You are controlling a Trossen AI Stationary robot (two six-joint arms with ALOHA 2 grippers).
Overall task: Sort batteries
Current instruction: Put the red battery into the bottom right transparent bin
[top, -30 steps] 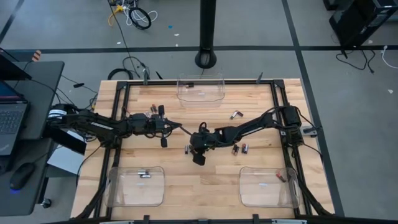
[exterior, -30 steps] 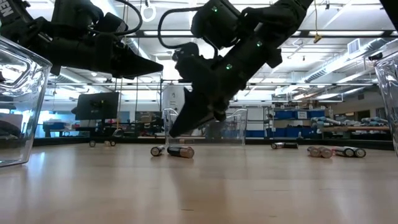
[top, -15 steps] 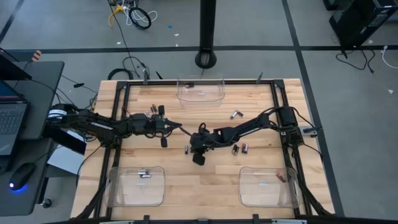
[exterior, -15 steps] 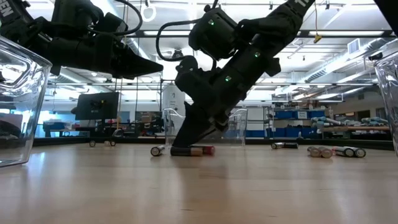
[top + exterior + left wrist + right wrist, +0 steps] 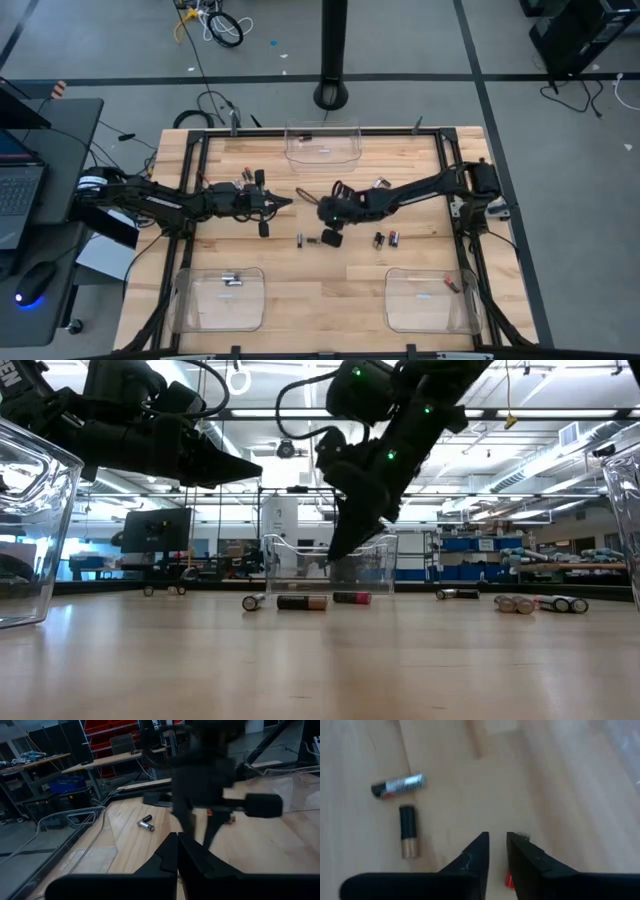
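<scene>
Smooth black-and-copper cylindrical battery (image 5: 408,831) on pale grained wooden table (image 5: 560,785)

red-tipped battery (image 5: 509,879): mostly hidden behind right claw (image 5: 497,845) | other arm (image 5: 210,785): blurred

My right claw (image 5: 338,556) has lifted up off the table and swung toward the upper middle of the high view, its fingers have parted a little, and the black battery (image 5: 302,601) it was touching now lies close beside a silver one.
</scene>
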